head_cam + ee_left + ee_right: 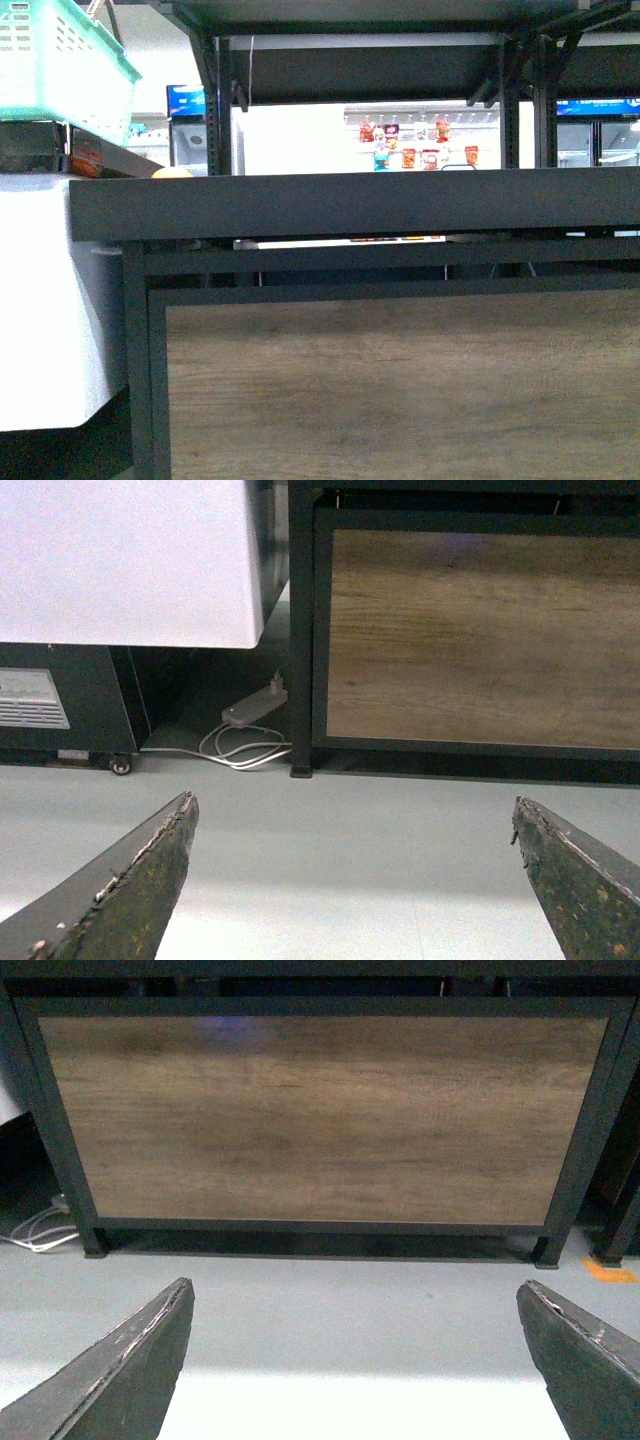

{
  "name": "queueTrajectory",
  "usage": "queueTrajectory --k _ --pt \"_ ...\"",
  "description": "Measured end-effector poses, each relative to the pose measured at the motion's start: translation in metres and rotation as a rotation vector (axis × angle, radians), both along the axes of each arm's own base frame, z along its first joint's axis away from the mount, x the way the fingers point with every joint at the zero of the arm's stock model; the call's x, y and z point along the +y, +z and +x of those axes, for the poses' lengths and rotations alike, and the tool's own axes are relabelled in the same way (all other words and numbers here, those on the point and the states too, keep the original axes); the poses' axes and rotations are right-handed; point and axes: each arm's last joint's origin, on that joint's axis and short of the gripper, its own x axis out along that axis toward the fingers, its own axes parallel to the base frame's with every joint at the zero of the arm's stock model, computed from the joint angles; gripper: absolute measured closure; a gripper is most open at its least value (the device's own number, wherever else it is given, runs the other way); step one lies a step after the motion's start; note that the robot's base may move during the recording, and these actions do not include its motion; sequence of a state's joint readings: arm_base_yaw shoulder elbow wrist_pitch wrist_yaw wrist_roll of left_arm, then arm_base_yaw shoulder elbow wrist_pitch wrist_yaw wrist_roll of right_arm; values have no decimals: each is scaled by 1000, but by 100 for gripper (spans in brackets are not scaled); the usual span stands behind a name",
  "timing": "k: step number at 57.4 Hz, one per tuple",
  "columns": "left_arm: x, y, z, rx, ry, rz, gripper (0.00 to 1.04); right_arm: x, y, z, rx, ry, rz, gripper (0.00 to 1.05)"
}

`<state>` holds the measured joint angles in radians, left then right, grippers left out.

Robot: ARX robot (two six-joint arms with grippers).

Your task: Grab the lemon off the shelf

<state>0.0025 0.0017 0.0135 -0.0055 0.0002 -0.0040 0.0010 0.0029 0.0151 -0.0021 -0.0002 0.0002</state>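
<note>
Opening stage of the pick, nothing grasped. Nearest the viewer, the left gripper [352,802] and the right gripper [353,1288] each hang low with their jaws spread wide and nothing between them, both wrist cameras looking out over bare grey floor [340,1305]. Beyond the floor stands the foot of the shelf [360,205], its wood-grain panel [320,1115] filling the frame ahead of both arms; a white cabinet [120,560] and a power strip [250,708] with a looped cable sit just beside the shelf's left leg. Higher up, in the front view, the dark raised rim of a tray tier spans the whole width, and neither arm shows there. A small yellow-orange curve, judged to be the lemon [172,172], peeks just over that rim at its far left end, below a green basket [60,60]; most of it is hidden behind the rim. Farther back lies a bright aisle of packaged goods. Done so far: nothing that shows. Left to do, by this reading: raise an arm to tray level, reach over the rim toward the left end, close on the fruit and lift it clear.
</note>
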Motion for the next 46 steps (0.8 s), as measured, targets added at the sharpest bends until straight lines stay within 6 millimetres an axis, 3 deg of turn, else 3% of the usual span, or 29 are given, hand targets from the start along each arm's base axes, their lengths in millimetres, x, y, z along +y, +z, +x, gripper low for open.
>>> queueTrajectory --k 46 --pt "0 0 0 0 0 0 8 0 0 0 0 0 0 7"
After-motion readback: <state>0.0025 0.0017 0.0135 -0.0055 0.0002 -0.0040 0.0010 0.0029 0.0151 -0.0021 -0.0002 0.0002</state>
